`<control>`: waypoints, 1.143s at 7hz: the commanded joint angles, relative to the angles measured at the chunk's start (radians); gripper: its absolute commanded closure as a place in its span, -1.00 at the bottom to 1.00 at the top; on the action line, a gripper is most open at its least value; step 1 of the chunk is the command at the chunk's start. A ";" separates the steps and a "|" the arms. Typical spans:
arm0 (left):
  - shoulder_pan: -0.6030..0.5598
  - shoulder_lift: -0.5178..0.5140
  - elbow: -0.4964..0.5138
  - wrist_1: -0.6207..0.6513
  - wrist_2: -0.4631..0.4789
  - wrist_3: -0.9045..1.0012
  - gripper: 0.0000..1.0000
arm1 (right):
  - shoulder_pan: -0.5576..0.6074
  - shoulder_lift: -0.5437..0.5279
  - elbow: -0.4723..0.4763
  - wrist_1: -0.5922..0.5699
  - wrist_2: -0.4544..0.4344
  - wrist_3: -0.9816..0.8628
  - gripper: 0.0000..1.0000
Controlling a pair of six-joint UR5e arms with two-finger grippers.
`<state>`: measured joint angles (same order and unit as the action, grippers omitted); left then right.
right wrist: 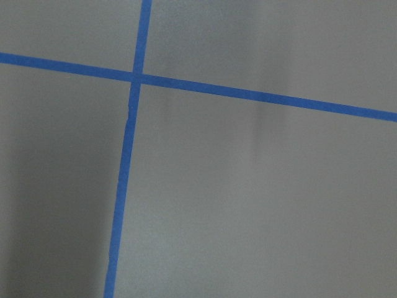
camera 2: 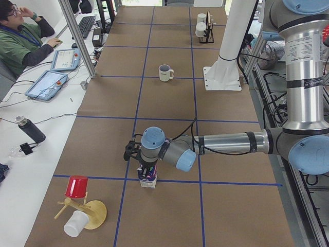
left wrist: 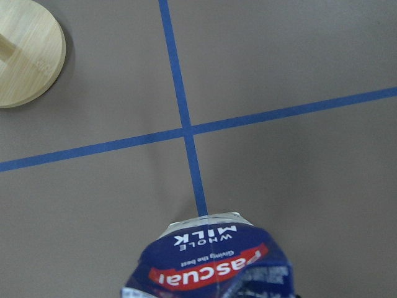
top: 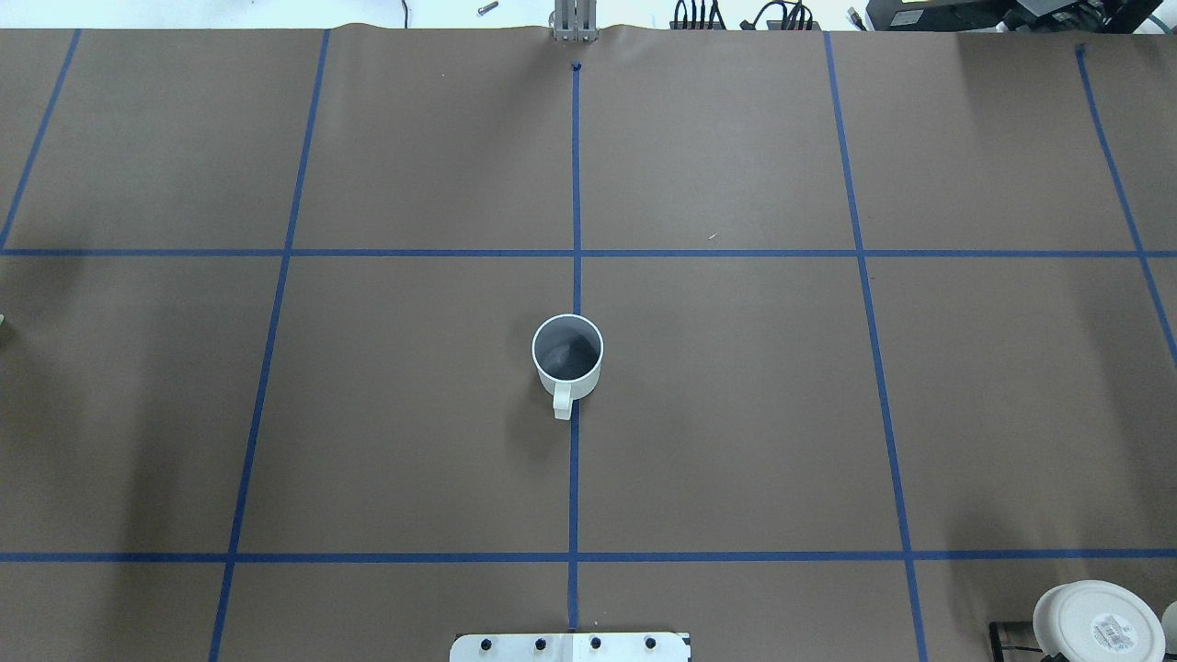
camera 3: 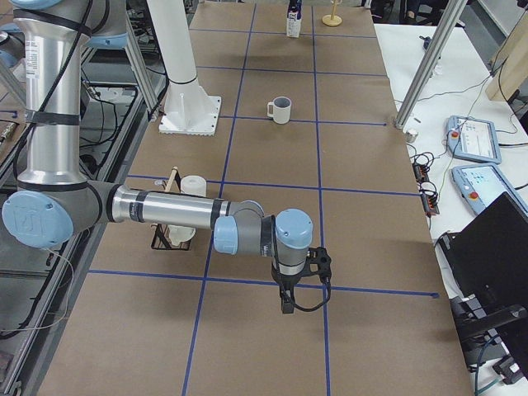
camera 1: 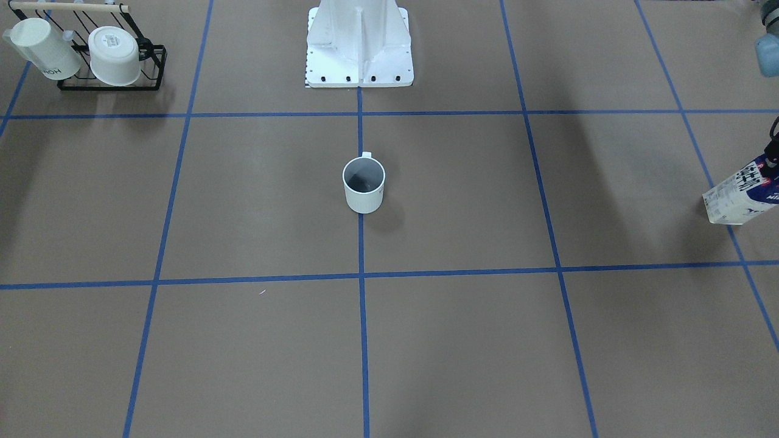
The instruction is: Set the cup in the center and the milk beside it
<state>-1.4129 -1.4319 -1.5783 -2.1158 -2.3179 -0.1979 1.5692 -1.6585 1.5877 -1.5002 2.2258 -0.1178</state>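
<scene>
At the middle of the brown paper surface [top: 736, 414], gridded with blue tape [top: 575, 478], stands the round white cup [top: 567, 359], grey inside. Far at its 3 o'clock, seen from the front, the left claw [camera 2: 147, 172] pinches the boxy blue-and-white milk [camera 1: 739, 198]. Whether the right claw [camera 3: 290, 301] is spread, I cannot tell.

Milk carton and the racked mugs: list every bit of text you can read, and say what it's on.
"Pascual": red band on the milk carton.
"WHOLE MILK": white letters on the same carton.
"Giving the best": small print between those two.
Dark lettering on the lettered mug in the rack: partly hidden, not readable.
Sticker on the base of the stickered mug: too small to read.
</scene>
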 commanded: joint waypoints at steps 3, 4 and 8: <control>-0.001 -0.010 -0.101 0.066 -0.011 -0.011 0.98 | 0.000 0.002 0.000 0.000 0.000 0.001 -1.00; -0.001 -0.027 -0.189 0.180 -0.011 -0.014 0.98 | 0.000 0.002 0.000 0.000 0.000 0.001 -1.00; 0.116 -0.192 -0.354 0.378 0.000 -0.296 0.99 | 0.000 -0.006 0.000 0.000 0.002 0.000 -1.00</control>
<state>-1.3703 -1.5678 -1.9065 -1.7536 -2.3247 -0.3592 1.5692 -1.6601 1.5870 -1.5002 2.2261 -0.1179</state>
